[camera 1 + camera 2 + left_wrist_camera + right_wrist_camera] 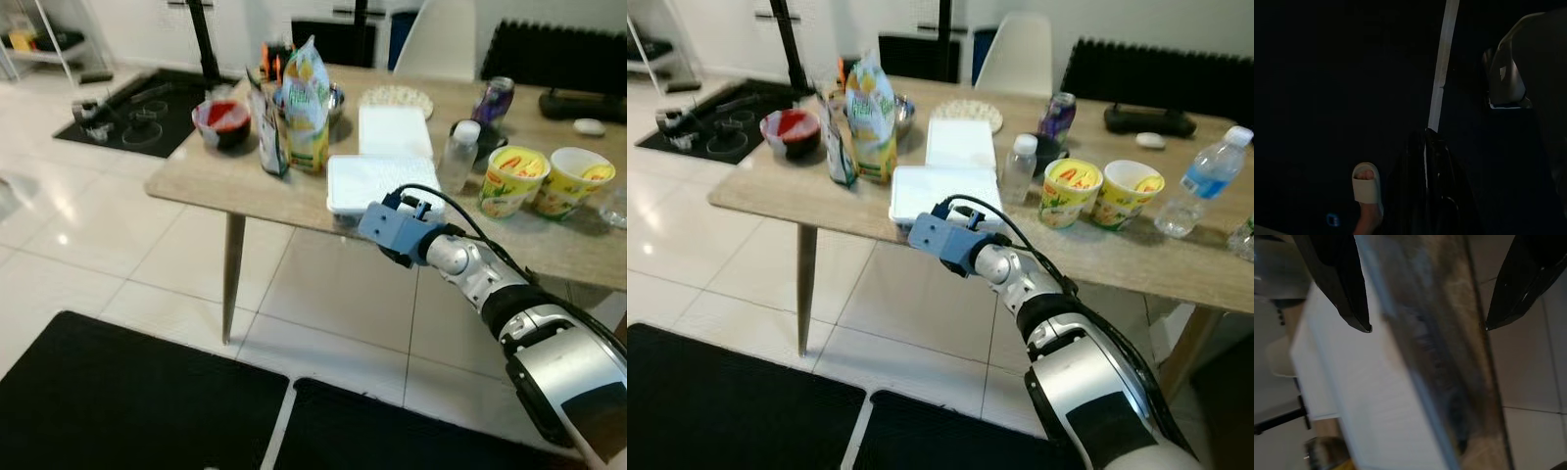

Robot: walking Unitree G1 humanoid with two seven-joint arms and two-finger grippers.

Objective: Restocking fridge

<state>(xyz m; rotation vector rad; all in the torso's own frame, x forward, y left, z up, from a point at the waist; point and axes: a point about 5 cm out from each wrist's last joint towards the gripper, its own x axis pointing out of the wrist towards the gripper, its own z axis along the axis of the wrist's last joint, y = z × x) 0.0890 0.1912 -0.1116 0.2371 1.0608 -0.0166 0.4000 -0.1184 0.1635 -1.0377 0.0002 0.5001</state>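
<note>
A flat white lidded box lies at the front edge of the wooden table. My right arm reaches up to it, and its blue wrist housing sits just below and in front of the box. In the right wrist view my right gripper is open. One fingertip is over the white box and the other is on the far side of the table's edge; neither touches. My left gripper hangs idle in the dark.
Behind and beside the box are a second white box, a yellow snack bag, a small clear bottle, two noodle cups, a purple can and a red bowl. Black mats cover the floor. A person's slippered foot is nearby.
</note>
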